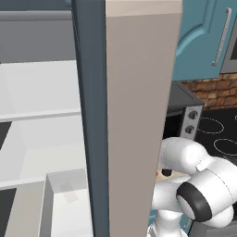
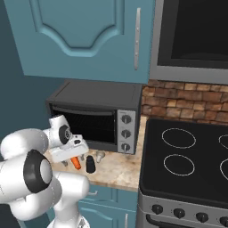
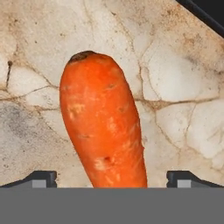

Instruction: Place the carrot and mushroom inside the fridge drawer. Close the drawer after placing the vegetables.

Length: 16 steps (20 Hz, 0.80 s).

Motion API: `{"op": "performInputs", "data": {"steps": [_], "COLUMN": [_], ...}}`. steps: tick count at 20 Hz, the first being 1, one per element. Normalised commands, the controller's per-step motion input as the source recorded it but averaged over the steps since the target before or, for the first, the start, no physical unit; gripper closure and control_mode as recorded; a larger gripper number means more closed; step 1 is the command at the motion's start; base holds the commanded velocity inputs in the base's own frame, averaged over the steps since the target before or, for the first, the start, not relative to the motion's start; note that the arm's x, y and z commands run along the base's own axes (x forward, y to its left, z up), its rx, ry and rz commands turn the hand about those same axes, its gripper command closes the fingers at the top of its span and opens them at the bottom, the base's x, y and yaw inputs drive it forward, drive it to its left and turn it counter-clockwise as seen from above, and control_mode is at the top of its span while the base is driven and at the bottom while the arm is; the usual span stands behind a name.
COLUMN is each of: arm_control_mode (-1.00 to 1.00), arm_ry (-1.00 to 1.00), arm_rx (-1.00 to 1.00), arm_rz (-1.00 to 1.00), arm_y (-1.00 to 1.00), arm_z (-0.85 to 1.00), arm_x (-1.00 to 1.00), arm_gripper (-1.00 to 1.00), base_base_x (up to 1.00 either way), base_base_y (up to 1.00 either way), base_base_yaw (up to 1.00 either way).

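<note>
Gripper (image 3: pixel 111 179) sits low over the carrot (image 3: pixel 105 131) on the stone counter (image 2: pixel 118 171), fingers spread wide either side (nothing held), toaster oven (image 2: pixel 95 118) just behind, dark shaker (image 2: pixel 91 165) and small mushroom (image 2: pixel 100 155) just right, fridge drawer (image 1: pixel 65 203) far left.

Beige, crack-veined stone counter (image 2: pixel 116 174), seen in the right base view between the dark wall and the black stovetop (image 2: pixel 187 164). A toaster oven (image 2: pixel 95 116) is carried at its rear. The carrot (image 2: pixel 76 163) is laid at 7 o'clock from the oven, with a small dark shaker (image 2: pixel 91 165) just beside it at 3 o'clock and a small pale object (image 2: pixel 100 155), too small to identify, at 2 o'clock. In the hand view the carrot (image 3: pixel 105 131) is seen lying flat on the stone.
</note>
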Motion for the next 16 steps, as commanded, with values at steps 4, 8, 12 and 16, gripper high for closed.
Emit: {"op": "performInputs", "data": {"steps": [4, 8, 12, 16], "arm_control_mode": [-1.00, -1.00, -1.00, -1.00], "arm_ry": [0.06, 0.02, 0.00, -0.07], "arm_rx": [0.00, -0.02, 0.00, 0.00], "arm_rz": [0.02, 0.01, 0.00, 0.00], "arm_y": [0.00, 0.00, 0.00, 0.08], "arm_z": [-0.23, -0.17, -0.08, 0.08], "arm_x": [0.03, 0.00, 0.00, -0.14], "arm_gripper": [1.00, 1.00, 1.00, 1.00], "base_base_x": [0.00, 0.00, 0.00, 0.00], "base_base_y": [0.00, 0.00, 0.00, 0.00], "base_base_yaw": [0.00, 0.00, 0.00, 0.00]}}
